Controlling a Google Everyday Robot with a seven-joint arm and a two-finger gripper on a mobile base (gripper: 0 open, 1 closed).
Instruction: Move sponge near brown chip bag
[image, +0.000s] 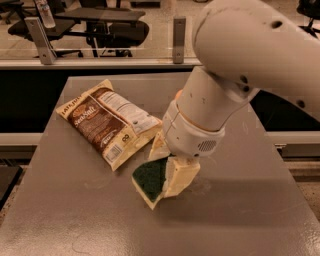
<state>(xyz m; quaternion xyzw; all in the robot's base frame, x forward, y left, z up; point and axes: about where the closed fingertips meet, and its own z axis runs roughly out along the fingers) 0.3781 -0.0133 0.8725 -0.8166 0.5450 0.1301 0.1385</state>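
Carrying step: the gripper (169, 167) grips the sponge (149, 178) — brown chip bag (107, 122) just beside, up-left — so lowering and release come next.

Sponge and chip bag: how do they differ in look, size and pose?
The sponge is dark green over pale yellow; the chip bag is brown with cream edges. The sponge is smaller than the chip bag. The sponge sits tilted in the gripper beside the chip bag, which lies flat. Both are over the table.
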